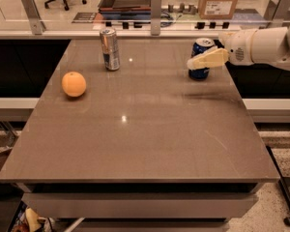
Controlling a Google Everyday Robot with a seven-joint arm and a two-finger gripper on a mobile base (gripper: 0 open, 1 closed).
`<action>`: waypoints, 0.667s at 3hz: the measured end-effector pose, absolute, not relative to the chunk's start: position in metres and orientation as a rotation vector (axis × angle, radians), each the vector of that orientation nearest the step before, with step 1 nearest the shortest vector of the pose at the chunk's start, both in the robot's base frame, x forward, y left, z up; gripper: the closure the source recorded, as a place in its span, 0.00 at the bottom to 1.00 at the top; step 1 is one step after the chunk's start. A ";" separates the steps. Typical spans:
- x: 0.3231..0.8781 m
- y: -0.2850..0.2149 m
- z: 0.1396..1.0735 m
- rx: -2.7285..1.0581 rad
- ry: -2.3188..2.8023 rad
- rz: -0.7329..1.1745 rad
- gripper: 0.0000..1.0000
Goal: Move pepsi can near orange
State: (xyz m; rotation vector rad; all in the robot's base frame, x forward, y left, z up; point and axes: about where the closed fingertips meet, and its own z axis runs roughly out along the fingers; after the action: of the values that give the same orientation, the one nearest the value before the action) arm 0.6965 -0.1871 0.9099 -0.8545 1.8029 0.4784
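Note:
The pepsi can, dark blue with a silver top, stands upright at the table's back right. My gripper reaches in from the right on a white arm. It is level with the can, and its cream-coloured front part crosses the can's near side. The can rests on the table. The orange lies at the table's left side, far from the can and the gripper.
A taller, slimmer silver can stands at the back left of centre, between the orange and the pepsi can. The brown table ends at a glass rail with metal posts along its back. A cardboard box sits beyond.

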 end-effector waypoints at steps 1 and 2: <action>0.701 -0.182 0.903 -0.872 1.828 0.504 0.00; 0.701 -0.179 0.902 -0.876 1.828 0.509 0.17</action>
State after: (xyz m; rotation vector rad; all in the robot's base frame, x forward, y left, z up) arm 0.7014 -0.1788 0.9023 -0.8759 1.8276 0.5086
